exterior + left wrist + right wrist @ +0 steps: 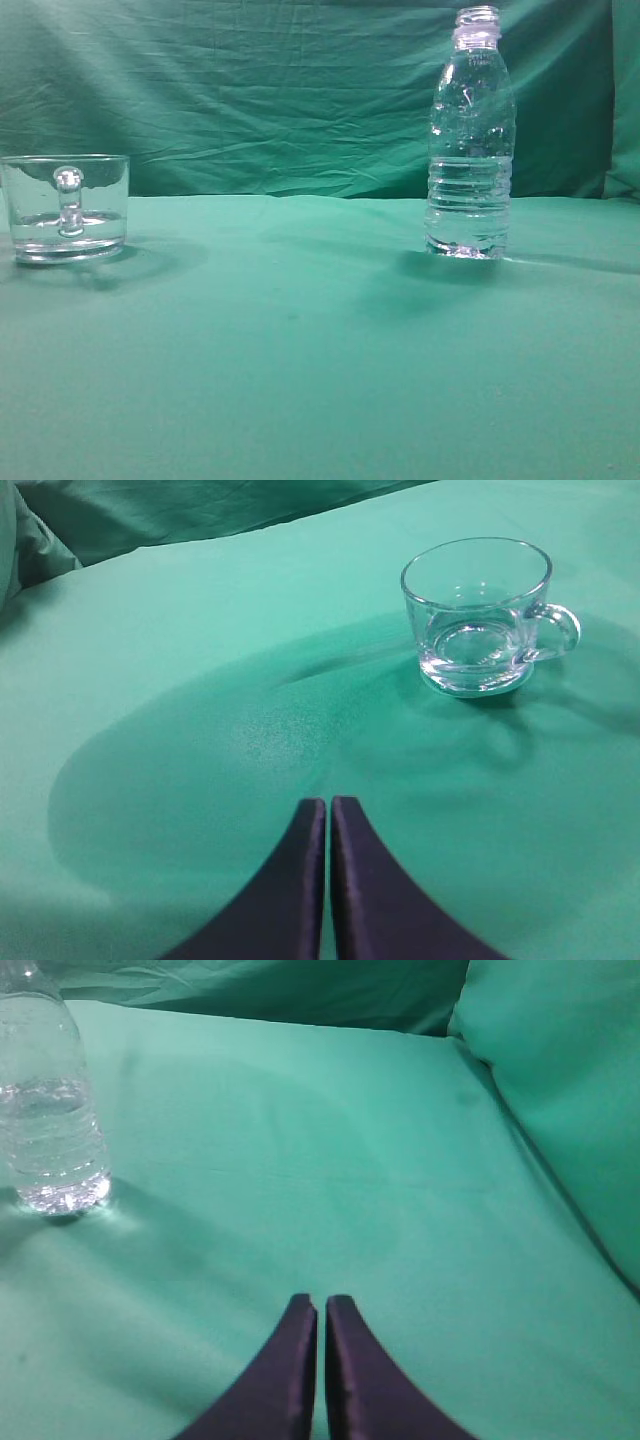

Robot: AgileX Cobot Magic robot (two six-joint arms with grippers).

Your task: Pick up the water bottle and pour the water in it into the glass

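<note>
Both pincers closed tight & holding nothing: left gripper [327,805] w/ glass [478,615] ahead-right, right gripper [320,1303] w/ uncapped water bottle [50,1100] far ahead-left, bare green cloth [300,350] between, all upright.

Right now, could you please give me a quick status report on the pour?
Left gripper and right gripper shut, holding nothing. Water bottle upright, uncapped, part full, untouched. Glass upright, apart from it. Nothing between them.
</note>
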